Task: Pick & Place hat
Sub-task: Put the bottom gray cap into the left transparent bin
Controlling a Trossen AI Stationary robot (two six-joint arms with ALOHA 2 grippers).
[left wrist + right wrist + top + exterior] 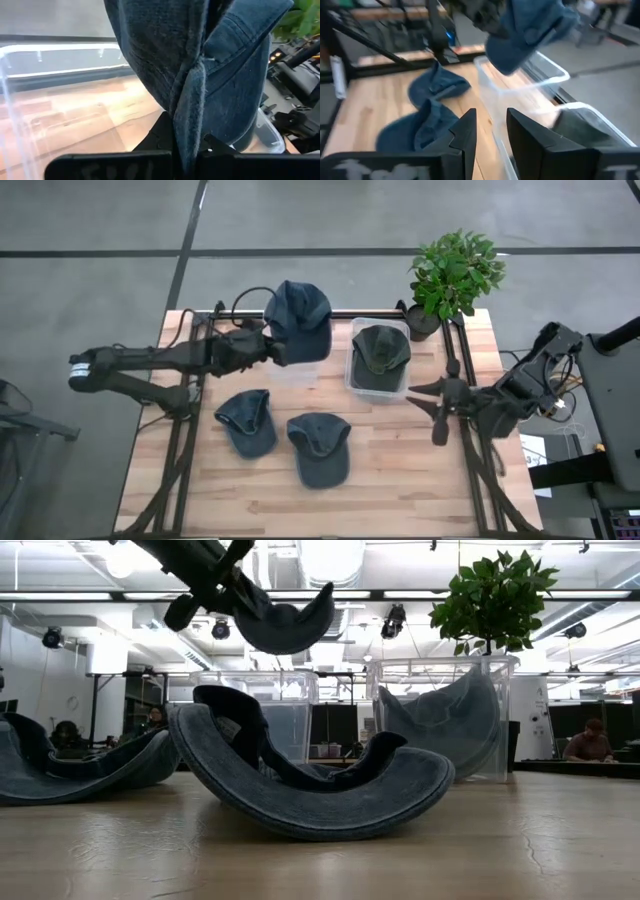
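The left tool (268, 345) is clamped on a blue hat (299, 319), held in the air over the empty clear bin (292, 372) at upper centre. This looks like the placing step: next comes lowering and letting go inside the bin. The right tool (432, 402), fingers apart, waits at right.

A robotics lab or open-plan research workspace. A wooden table (400, 480) stands on a grey concrete floor (100, 220) marked with dark lines. In the low view, rows of ceiling strip lights (560, 615) and hanging black cameras or lamps (52, 637) run above desks, where 2 people (590, 740) sit (faces unclear). A potted plant (455, 275) stands at the table's corner, well apart from either gripper's jaws. Cabled equipment (555, 380) crowds the right edge.
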